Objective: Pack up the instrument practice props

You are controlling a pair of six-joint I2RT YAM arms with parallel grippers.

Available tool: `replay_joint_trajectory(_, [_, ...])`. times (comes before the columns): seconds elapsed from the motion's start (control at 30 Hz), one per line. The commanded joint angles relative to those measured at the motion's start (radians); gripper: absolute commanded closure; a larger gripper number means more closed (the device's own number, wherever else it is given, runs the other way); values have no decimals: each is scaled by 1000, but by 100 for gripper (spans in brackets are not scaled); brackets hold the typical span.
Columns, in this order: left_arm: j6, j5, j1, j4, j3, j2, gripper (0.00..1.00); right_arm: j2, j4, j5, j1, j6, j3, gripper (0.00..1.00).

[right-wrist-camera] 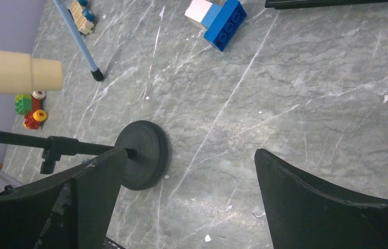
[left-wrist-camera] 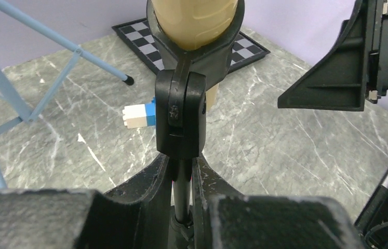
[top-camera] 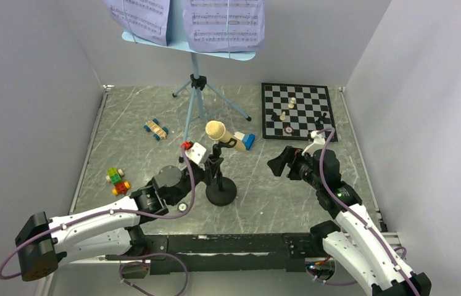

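Mic stand [top-camera: 221, 191], thin matte-black rod on round base, pinched by left jaws; right jaws spread.

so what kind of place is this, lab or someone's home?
Most likely a lab robot test cell, not a home. Plain grey walls box in a marble-look table, two robot arms sit at its near edge, and the things on it look staged: music stand, chessboard, blocks.
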Motion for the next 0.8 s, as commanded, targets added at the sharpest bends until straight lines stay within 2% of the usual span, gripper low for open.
replay_joint_trajectory(0.0, [12,-284,-82,105,52,-15,100,-9,4,23,6,18,30,2])
replay_joint_trajectory(0.2, [40,-504,-174,88,78,40,100,-18,-9,37,6,32,17,2])
replay_joint_trajectory(0.33, [14,-563,-185,72,88,89,100,-14,-9,36,6,36,14,2])
replay_joint_trajectory(0.37, [9,-560,-185,61,93,98,94,-13,-11,37,6,34,14,2])
replay_joint_trajectory(0.43, [3,-538,-185,30,108,111,74,-12,-18,40,6,30,21,2])
replay_joint_trajectory(0.53, [11,-512,-185,21,119,121,55,-12,-25,46,5,25,26,2])
replay_joint_trajectory(0.77, [44,-476,-185,-14,147,111,33,-7,-34,44,6,21,35,2])
